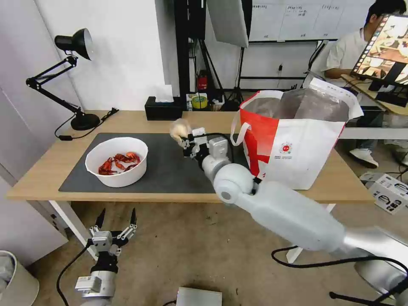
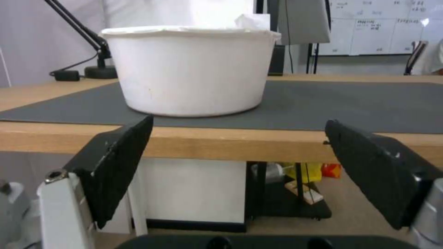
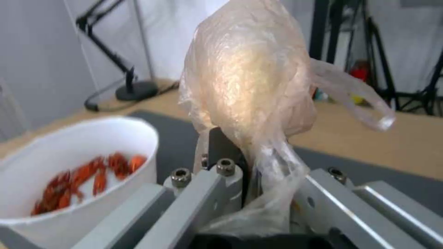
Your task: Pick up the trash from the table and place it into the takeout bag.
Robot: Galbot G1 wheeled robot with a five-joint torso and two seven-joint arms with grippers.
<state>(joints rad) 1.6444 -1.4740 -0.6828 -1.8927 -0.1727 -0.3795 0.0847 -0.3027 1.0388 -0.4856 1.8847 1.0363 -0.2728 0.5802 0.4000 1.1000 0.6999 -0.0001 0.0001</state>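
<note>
A white round bowl (image 1: 117,161) of red crayfish shells sits on the left part of the dark grey mat (image 1: 170,170) on the light-wood table (image 1: 42,170). My right gripper (image 1: 185,137) hovers over the mat's middle, between the bowl and the takeout bag (image 1: 297,144), and is shut on a crumpled wad of thin clear, beige-tinted plastic trash (image 1: 180,128). In the right wrist view the wad (image 3: 249,76) stands above the right gripper (image 3: 251,162), with the bowl (image 3: 69,166) beside it. My left gripper (image 1: 117,221) hangs open in front of the table's front edge, facing the bowl (image 2: 189,69).
A black desk lamp (image 1: 76,76) stands at the back left, its cord trailing on the wood. A black tissue box (image 1: 163,108) sits along the back edge, and a tape roll (image 1: 199,102) is beyond it. The bag stands upright and open-topped on the table's right end. A pale bin (image 1: 17,280) is on the floor at the left.
</note>
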